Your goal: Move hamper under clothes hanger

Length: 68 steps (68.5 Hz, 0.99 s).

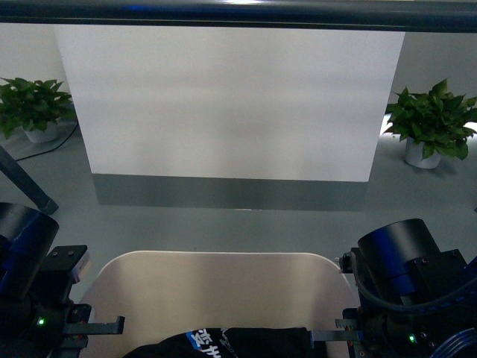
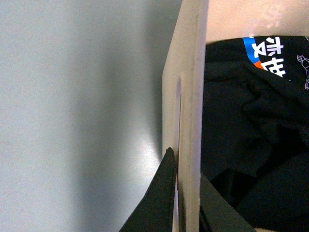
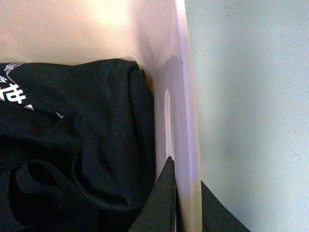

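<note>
On the grey floor point(image 1: 223, 224), close in front of the robot and between its two arms, sits the hamper point(image 1: 216, 287). It is well short of the floor's far edge, where a white panel point(image 1: 223, 97) stands flanked by potted plants point(image 1: 432, 127). A black garment point(image 1: 231, 341) with a blue-and-white print lies bundled inside it. The left gripper point(image 2: 186, 208) is closed on the hamper's left short wall, one finger outside and one inside, just below the slot handle point(image 2: 179, 121). The right gripper point(image 3: 186, 203) pinches the opposite short wall the same way, beside its own slot point(image 3: 167, 121). The clothes hanger point(image 1: 238, 13) shows as a dark bar across the top of the front view, with one splayed leg point(image 1: 26, 183) coming down near the floor's left edge. The step in hand looks like the carry itself — both walls are gripped and the tub is ready to travel. I cannot tell whether it is lifted or resting on the floor. How far the tub sits from directly under the bar is hard to judge from these views. It seems to need easing forward, away from the robot. That calls for both arms advancing together at the same rate, so the walls are not twisted or pulled apart and the pinch does not slip — and for staying clear of the leg on the left before letting go.
</note>
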Motion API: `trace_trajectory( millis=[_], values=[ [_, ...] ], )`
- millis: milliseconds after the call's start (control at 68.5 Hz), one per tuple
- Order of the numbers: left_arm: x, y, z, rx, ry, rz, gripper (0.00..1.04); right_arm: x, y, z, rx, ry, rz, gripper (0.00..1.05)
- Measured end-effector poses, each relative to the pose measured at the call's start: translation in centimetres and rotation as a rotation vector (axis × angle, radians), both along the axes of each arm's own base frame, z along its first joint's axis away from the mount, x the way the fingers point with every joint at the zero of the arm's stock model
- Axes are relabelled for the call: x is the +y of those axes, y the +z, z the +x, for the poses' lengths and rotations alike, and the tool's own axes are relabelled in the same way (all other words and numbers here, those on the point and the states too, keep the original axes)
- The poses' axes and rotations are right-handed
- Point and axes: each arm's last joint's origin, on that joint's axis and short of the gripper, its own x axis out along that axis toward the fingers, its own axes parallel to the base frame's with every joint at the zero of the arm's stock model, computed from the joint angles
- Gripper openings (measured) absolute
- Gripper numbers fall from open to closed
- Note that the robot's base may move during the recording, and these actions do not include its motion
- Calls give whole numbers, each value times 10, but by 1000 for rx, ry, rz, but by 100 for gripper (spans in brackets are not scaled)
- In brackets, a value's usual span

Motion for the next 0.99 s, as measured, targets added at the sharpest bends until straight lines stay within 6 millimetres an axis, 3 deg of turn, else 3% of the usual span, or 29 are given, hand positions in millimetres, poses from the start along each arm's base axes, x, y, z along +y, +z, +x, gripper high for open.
trace_trajectory(
  millis=[146, 204, 628, 672, 789, 847, 993],
  values=[
    [0, 1, 3, 26, -5, 11, 4, 0, -1, 0, 16, 8, 8, 2],
    [0, 1, 3, 33, -7, 12, 11, 0, -1, 0, 19, 9, 8, 4],
    [3, 2, 5, 26, 3, 41, 71, -11, 4, 4, 2, -41, -8, 63],
    [4, 2, 5, 26, 5, 41, 83, -11, 12, 6, -22, -41, -4, 74],
    [4, 2, 5, 14, 0, 31, 99, -10, 35, 8, -85, -40, 16, 91],
    [4, 4, 4, -67, -18, 4, 98, -10, 50, 9, -132, -44, 22, 99],
    [4, 31, 4, -211, -31, -18, 98, -14, 88, 10, -238, -55, 49, 96]
  ],
)
